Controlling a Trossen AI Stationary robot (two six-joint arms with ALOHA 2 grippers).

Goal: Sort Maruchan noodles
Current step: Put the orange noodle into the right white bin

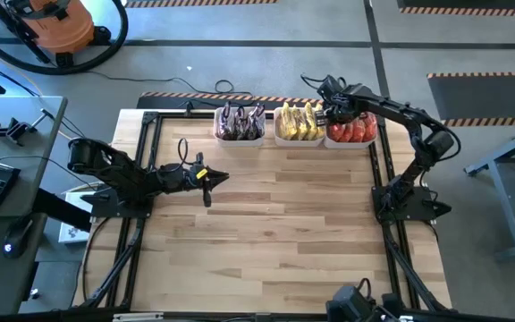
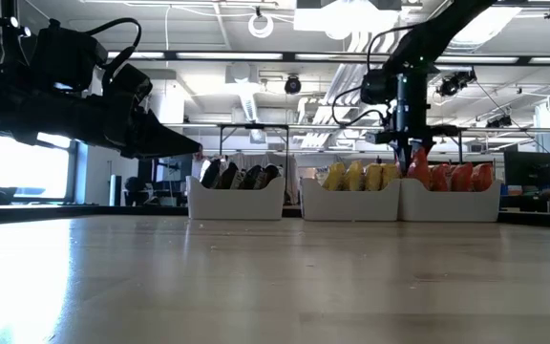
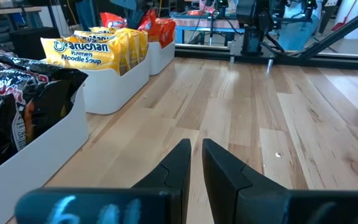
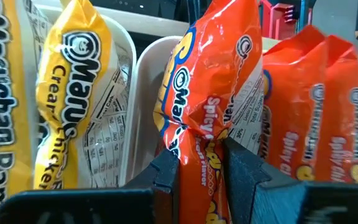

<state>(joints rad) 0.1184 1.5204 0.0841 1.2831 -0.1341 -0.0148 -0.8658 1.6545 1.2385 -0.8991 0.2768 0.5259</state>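
Note:
Three white bins stand in a row at the table's far edge. Dark packets [image 1: 240, 122] fill the left one, yellow packets [image 1: 298, 123] the middle one, red packets [image 1: 358, 131] the right one. My right gripper [image 1: 333, 112] is over the red bin's left end [image 4: 151, 74], next to the yellow bin, and is shut on a red noodle packet [image 4: 210, 87]. My left gripper [image 1: 208, 179] hovers shut above the bare table's left middle, nothing between its fingers [image 3: 182, 162]. My right gripper pinches the red noodle packet between its two fingers [image 4: 166, 171], coming from above and pointing down. The wrapper is crumpled in at the pinch [image 4: 201, 140]. The packet hangs below the fingers [image 2: 418, 164] at the red bin's rim. Whether its lower end rests inside is hidden.
The wooden tabletop [image 1: 284, 233] in front of the bins is bare. A black frame runs along the table's edges [image 1: 146, 143]. A desk with a keyboard stands off the left side, and an orange vacuum sits on the floor beyond the far left corner.

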